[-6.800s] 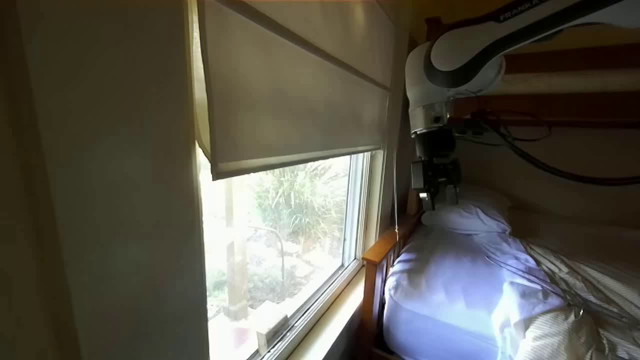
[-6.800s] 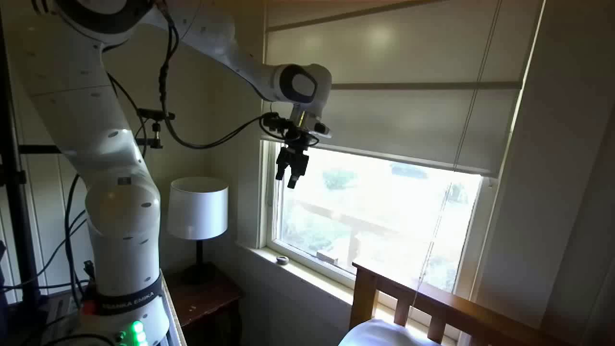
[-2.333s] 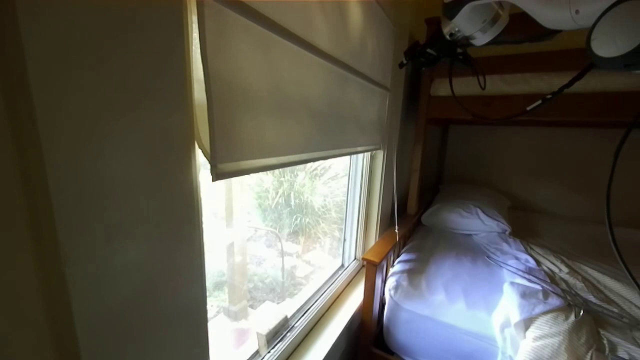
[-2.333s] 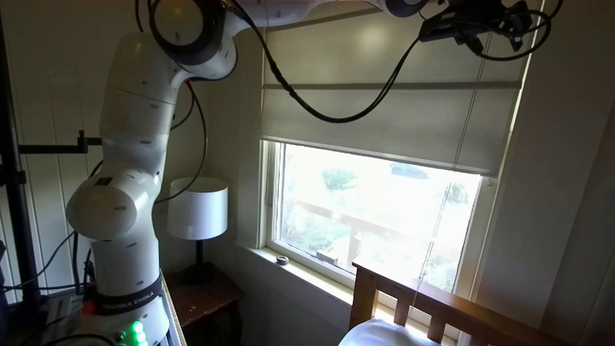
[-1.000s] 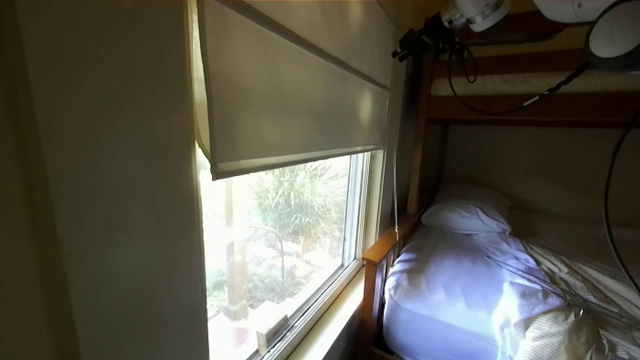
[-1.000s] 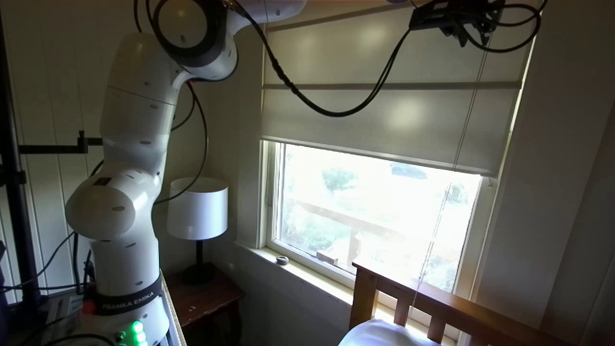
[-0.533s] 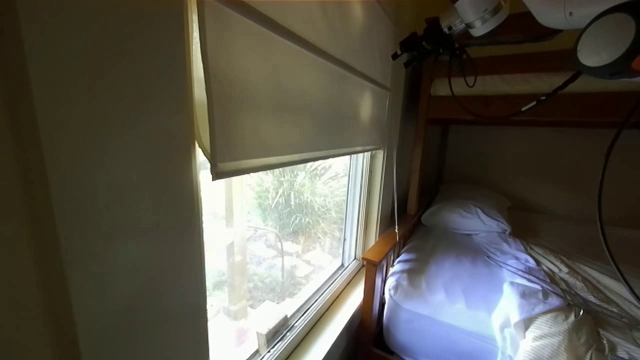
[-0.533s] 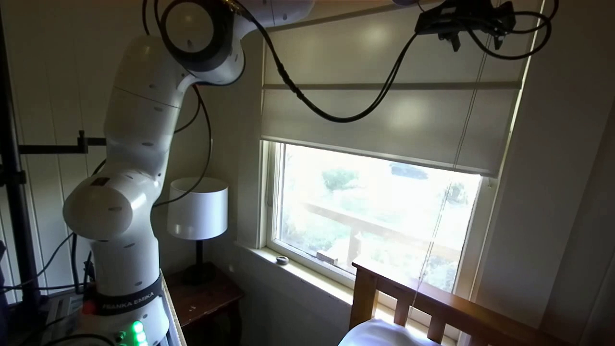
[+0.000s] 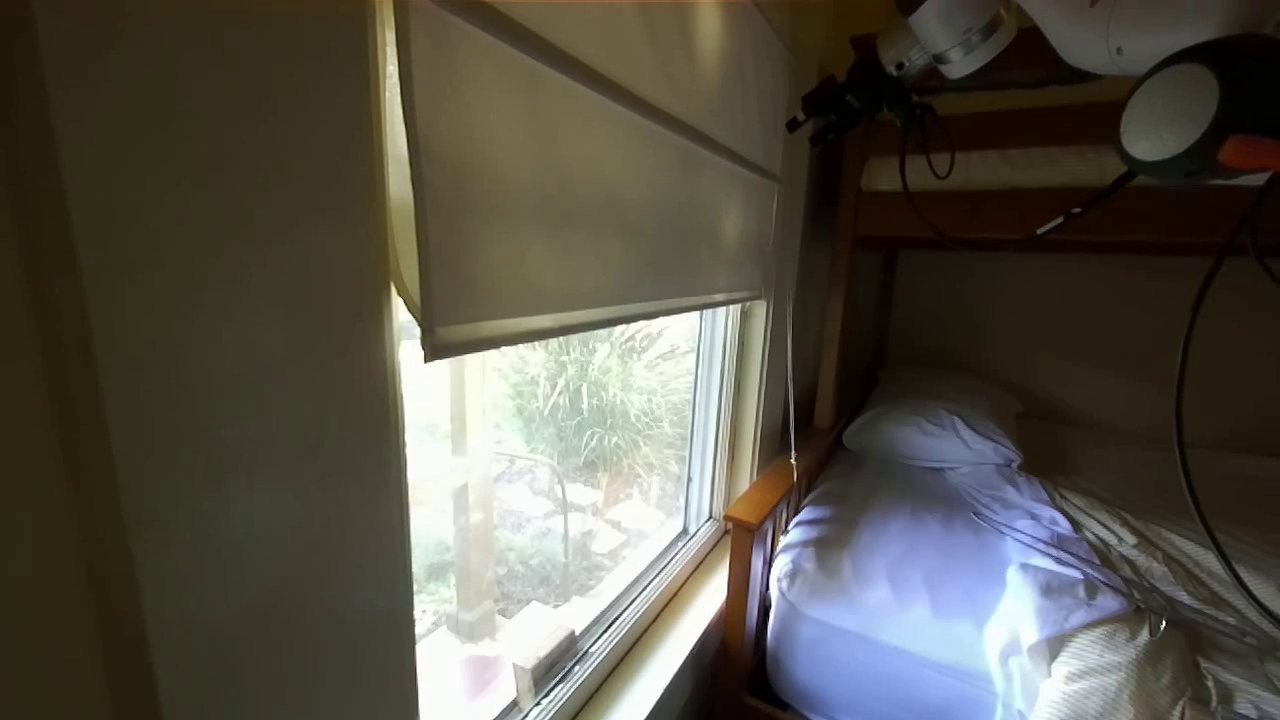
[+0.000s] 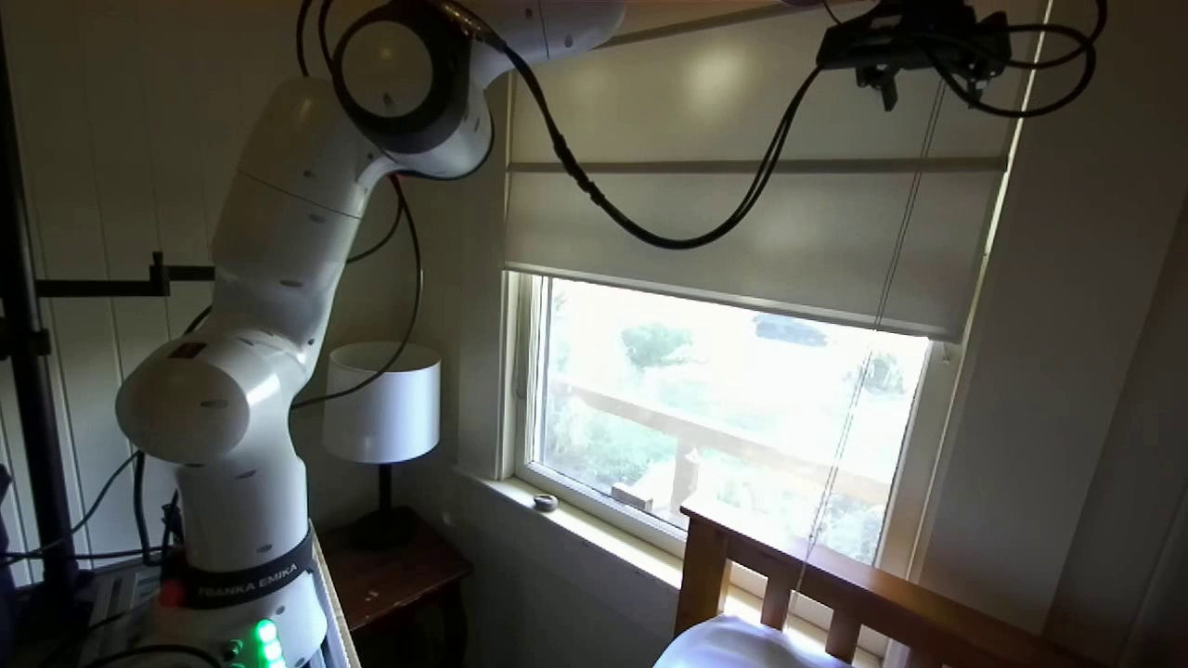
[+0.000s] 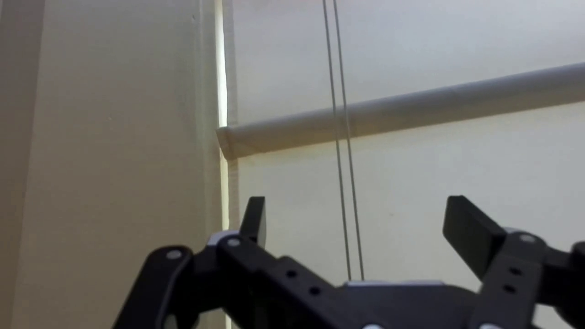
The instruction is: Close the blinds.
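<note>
Wooden bed rail (image 10: 891, 592) before window (image 10: 724, 380), below blinds (image 10: 789, 255)

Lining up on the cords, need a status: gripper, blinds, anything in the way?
Gripper open, holding nothing. Blinds partway down, lower window uncovered. Cords visible ahead, ungripped. Possible snag: black cable hangs in front of blinds in an exterior view.

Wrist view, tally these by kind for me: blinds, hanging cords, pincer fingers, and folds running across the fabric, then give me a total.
Blinds: 1
Hanging cords: 2
Pincer fingers: 2
Fold across the fabric: 1
Total: 6, with the fold counted apart from the blinds it belongs to
</note>
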{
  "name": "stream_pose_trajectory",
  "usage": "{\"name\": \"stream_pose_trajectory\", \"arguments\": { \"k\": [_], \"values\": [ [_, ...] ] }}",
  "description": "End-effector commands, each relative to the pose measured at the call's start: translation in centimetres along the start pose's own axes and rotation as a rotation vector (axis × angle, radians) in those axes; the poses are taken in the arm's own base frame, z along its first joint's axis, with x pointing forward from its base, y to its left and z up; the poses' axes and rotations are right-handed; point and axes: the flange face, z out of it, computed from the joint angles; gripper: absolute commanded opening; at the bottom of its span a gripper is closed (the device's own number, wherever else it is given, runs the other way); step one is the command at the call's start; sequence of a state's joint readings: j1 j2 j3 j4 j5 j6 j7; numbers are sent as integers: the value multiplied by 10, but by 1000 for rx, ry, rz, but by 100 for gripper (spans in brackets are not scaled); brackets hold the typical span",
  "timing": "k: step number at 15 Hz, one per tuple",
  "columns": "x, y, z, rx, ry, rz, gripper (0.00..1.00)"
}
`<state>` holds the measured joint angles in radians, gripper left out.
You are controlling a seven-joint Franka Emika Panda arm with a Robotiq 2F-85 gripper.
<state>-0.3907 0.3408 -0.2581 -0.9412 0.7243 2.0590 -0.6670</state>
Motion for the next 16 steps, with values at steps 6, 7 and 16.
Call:
{"name": "stream_pose_trajectory", "arguments": {
  "k": [6,7,16],
  "values": [
    [0,5,15,-15,8,-28,100],
    [1,4,18,-19,18,-37,100],
    [4,-2,40,-24,49,-49,66]
  ]
}}
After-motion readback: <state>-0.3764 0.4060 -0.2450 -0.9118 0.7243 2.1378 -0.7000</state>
